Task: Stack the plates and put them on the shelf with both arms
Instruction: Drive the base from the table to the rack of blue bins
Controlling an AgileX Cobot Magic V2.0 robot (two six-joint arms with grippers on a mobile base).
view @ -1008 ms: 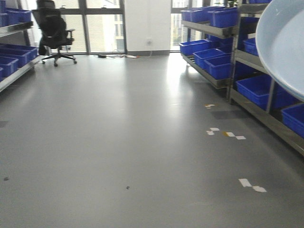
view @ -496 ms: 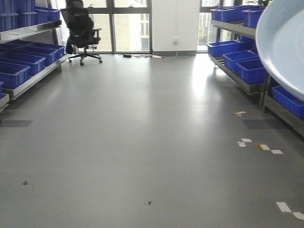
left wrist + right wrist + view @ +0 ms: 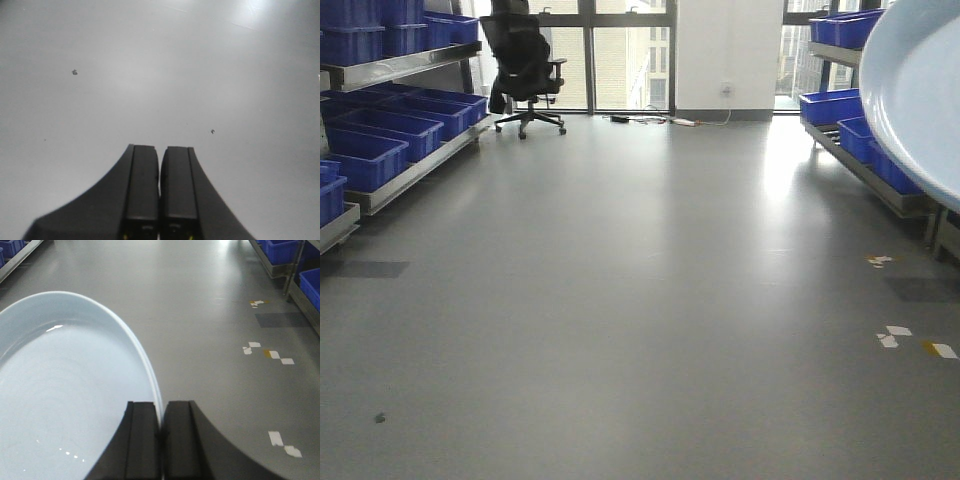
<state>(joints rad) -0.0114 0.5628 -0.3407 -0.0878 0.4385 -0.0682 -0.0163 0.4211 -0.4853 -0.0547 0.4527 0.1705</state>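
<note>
A large, pale blue-white glossy plate (image 3: 65, 390) fills the left of the right wrist view, and my right gripper (image 3: 161, 407) is shut on its rim, one black finger on each side. The same plate (image 3: 920, 90) hangs at the upper right edge of the front view, held above the floor. My left gripper (image 3: 160, 150) is shut with nothing between its fingers, over bare grey floor. I see only one plate surface; whether a second lies under it cannot be told. Neither gripper shows in the front view.
Steel shelves (image 3: 410, 175) with blue bins (image 3: 365, 160) line the left side. More blue bins (image 3: 835, 105) sit on racks (image 3: 865, 170) at the right. A black office chair (image 3: 525, 65) stands by the far windows. White tape marks (image 3: 895, 335) dot the grey floor.
The front view has swung left: the right racks slid toward the right edge, the left shelves came into view, and the chair shifted right. The plate stays at the upper right.
</note>
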